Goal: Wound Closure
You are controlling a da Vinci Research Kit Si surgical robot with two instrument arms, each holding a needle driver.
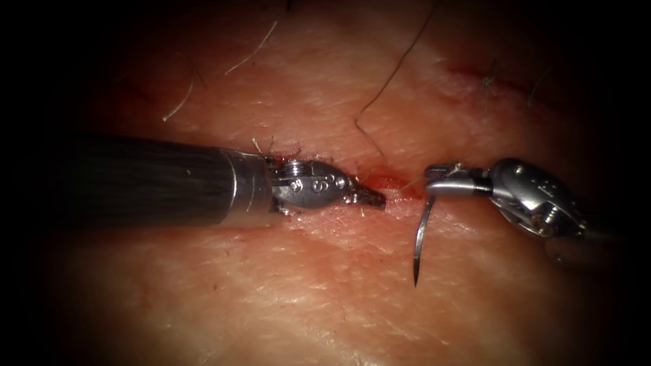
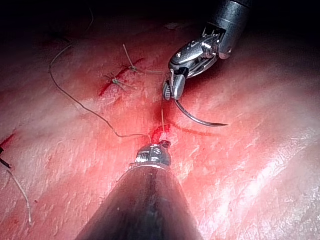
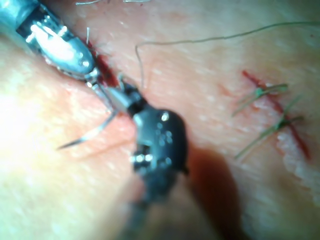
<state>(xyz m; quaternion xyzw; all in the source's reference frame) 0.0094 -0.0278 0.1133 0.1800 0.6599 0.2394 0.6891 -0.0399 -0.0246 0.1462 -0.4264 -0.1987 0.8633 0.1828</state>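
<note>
My right tool (image 1: 437, 184) comes in from the right, its jaws shut on the curved needle (image 1: 422, 230) near its tail end. The needle hangs free of the tissue (image 1: 325, 285), its point aimed down and just right of the cut (image 1: 388, 181). A short pale thread (image 1: 410, 183) runs from the needle's tail into the cut. My left tool (image 1: 369, 198) lies along the cut from the left, jaws shut, tip touching its red edge; I cannot tell whether it pinches anything. The same needle (image 2: 197, 117) (image 3: 90, 134) curves out from the right tool (image 2: 175, 90) (image 3: 117, 97).
A long dark thread (image 1: 390, 78) trails from the cut up and away. Earlier stitches with cut ends (image 2: 120, 82) (image 3: 270, 110) sit on a closed stretch of the cut (image 1: 485, 81) at upper right. Loose thread ends (image 1: 183, 98) lie at upper left. Red fluid wets the cut.
</note>
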